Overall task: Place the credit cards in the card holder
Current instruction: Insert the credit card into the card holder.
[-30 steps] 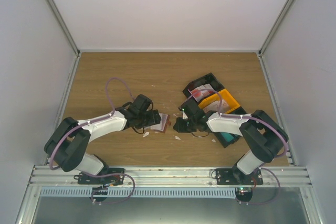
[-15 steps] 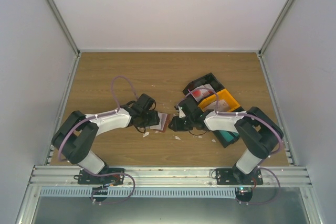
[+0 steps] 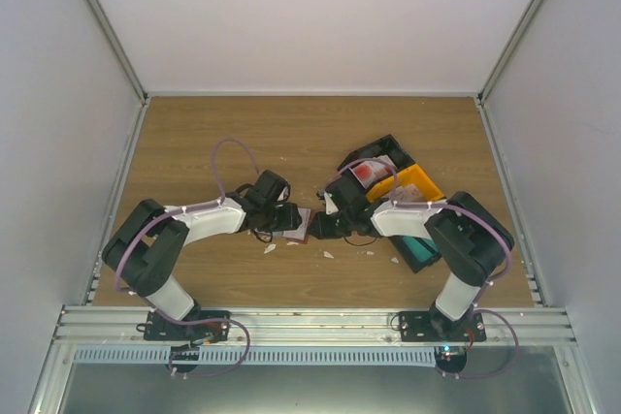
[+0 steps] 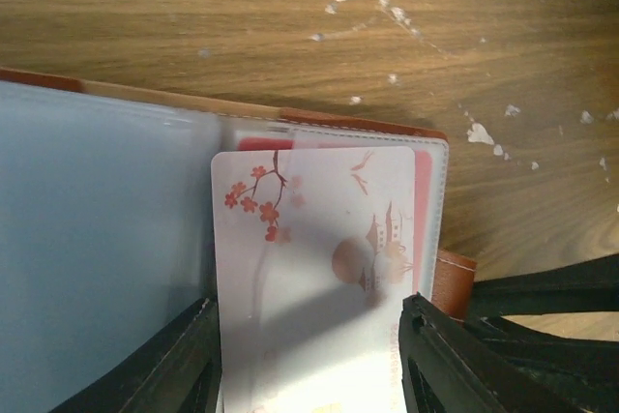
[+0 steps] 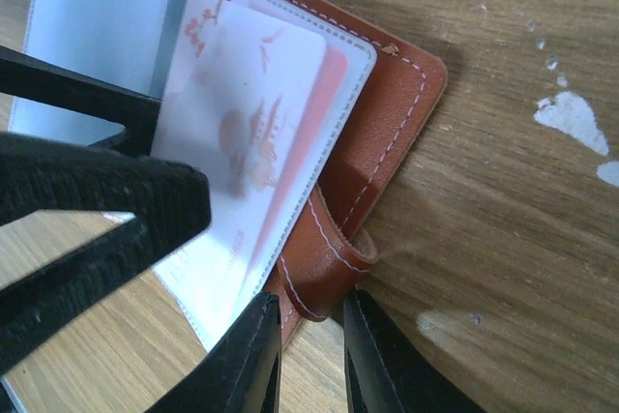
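Open card holder [image 5: 392, 113] lies on table [image 3: 233, 133] between both arms. 1 blossom-print credit card [image 4: 309, 258] sits part-way in its clear sleeve [image 5: 353, 70]. The left gripper [image 4: 309, 309] clamps the card's 2 edges, and the right gripper [image 5: 309, 299] pinches the holder's strap [image 5: 324, 268]. Only the top view shows black bin [image 3: 383, 145] holding red-white cards [image 3: 370, 172], yellow bin [image 3: 427, 182] beside it.

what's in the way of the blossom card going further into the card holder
Nothing visible. The white card, pinched at its edges by the left gripper, lies partway in the clear pocket of the card holder, over a red card. The right gripper flanks the brown strap at the holder's edge, beside the card's path.
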You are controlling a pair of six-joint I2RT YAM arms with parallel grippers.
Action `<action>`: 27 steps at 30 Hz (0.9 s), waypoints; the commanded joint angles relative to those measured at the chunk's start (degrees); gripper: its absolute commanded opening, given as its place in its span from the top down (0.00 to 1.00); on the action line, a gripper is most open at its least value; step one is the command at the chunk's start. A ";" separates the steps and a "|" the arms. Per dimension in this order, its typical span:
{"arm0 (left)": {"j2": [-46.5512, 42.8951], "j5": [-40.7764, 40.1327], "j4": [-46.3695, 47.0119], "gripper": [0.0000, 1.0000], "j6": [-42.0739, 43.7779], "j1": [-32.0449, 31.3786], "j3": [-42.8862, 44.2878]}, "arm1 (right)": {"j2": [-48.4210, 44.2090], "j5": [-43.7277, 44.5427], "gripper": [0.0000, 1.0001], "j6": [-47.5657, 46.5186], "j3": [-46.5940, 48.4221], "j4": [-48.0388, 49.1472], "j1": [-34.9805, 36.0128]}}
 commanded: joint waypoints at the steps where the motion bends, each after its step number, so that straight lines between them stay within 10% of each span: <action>1: 1.81 3.81 3.33 0.48 3.48 0.08 0.97 | 2.29 1.04 0.79 -1.23 0.34 -1.60 -0.07; 13: 0.43 5.77 3.76 0.45 8.13 0.34 2.61 | -2.11 6.38 0.78 -2.07 1.56 -6.36 -0.60; 27: -11.51 -3.21 -4.75 0.19 6.99 3.84 6.37 | -22.58 21.93 0.53 -11.20 7.35 -29.19 -10.71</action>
